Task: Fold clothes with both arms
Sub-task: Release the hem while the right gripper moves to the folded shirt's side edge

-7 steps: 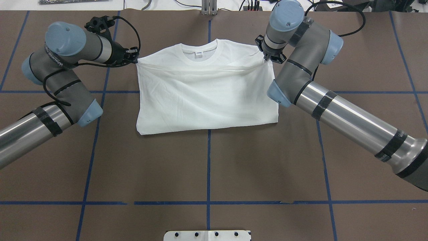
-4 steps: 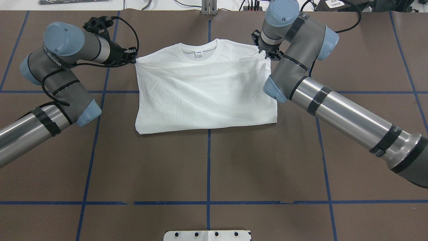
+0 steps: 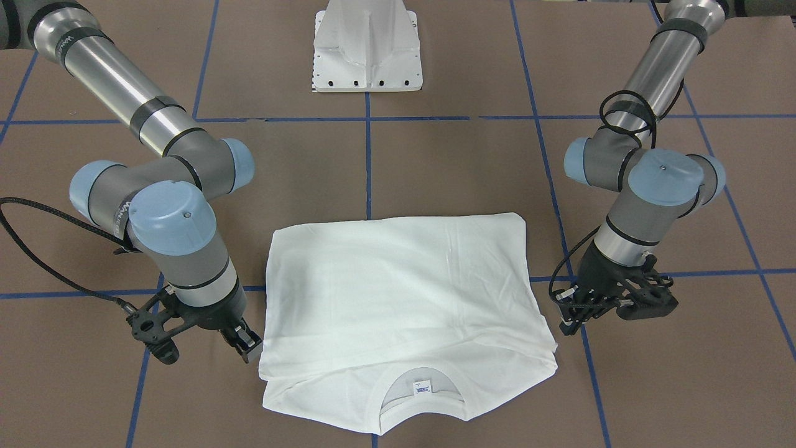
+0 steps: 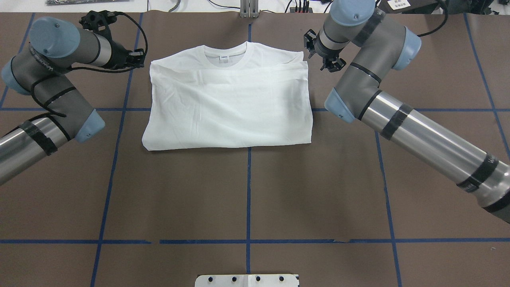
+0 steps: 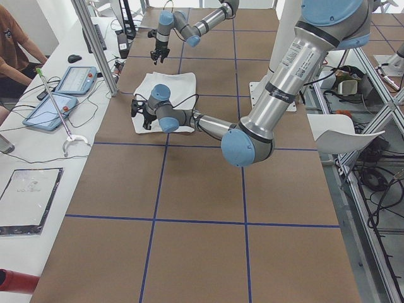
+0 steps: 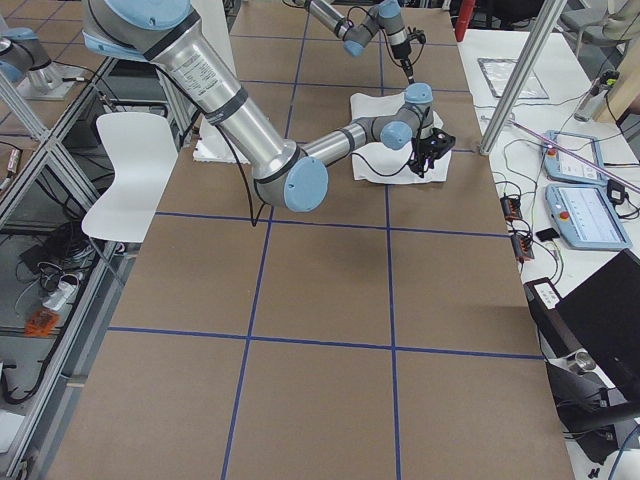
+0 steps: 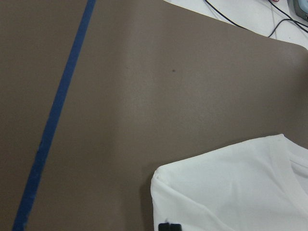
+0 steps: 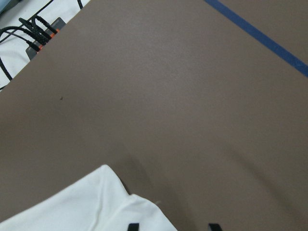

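Your right gripper [image 4: 330, 63] is open and empty, its fingertips [image 8: 133, 226] apart in the wrist view. The folded white T-shirt [image 4: 229, 107] lies flat on the table [image 4: 247, 191] just beside it, toward the left gripper [image 4: 138, 57]. That one holds nothing and is nearly closed, and the shirt's shoulder corner lies just beside it.

white t-shirt [image 4: 229, 107] lies flat, folded to a rectangle, collar facing away from the robot. left arm [image 4: 59, 97] and right arm [image 4: 418, 133] flank the collar end.
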You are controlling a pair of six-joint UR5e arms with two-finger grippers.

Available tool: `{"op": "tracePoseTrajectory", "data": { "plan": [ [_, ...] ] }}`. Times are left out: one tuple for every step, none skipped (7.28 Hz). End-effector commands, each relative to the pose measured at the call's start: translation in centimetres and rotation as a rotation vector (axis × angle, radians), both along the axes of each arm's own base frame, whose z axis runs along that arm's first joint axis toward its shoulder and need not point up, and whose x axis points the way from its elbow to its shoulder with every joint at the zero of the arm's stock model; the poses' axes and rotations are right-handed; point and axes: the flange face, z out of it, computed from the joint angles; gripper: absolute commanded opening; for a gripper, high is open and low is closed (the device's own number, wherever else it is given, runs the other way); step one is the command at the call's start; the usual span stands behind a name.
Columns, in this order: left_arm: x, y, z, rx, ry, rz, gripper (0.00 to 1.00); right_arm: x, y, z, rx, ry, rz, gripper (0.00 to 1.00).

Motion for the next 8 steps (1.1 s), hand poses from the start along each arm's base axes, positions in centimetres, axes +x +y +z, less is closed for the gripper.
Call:
{"op": "tracePoseTrajectory", "data": {
  "plan": [
    [-1.6,0.0,2.4,0.007,-0.038,0.008,0.55,-0.1,6.5,1.2,-0.028,-0.068,-0.043,0.67],
    [-1.6,0.1,2.6,0.007,-0.042,0.01,0.55,-0.6,8.5,0.6,-0.049,-0.097,-0.032,0.68],
    [-1.7,0.2,2.8,0.005,-0.042,0.01,0.55,-1.9,12.3,0.7,-0.069,-0.118,-0.028,0.7],
    [-1.7,0.2,2.7,0.008,-0.041,0.01,0.55,-2.8,15.1,1.1,-0.067,-0.117,-0.024,0.73],
    [-1.9,0.4,3.1,0.009,-0.04,0.01,0.55,-4.4,16.9,0.8,-0.086,-0.125,0.003,0.78],
    [-2.0,0.6,2.5,0.025,-0.027,0.011,0.55,-5.9,18.5,1.4,-0.083,-0.11,0.002,0.79],
    [-2.3,1.0,2.9,0.024,-0.029,0.01,0.55,-5.5,19.0,2.3,-0.09,-0.103,0.0,0.79],
    [-2.4,1.2,2.6,0.03,-0.024,0.009,0.55,-4.8,19.6,3.2,-0.094,-0.098,-0.002,0.79]
  ]
}}
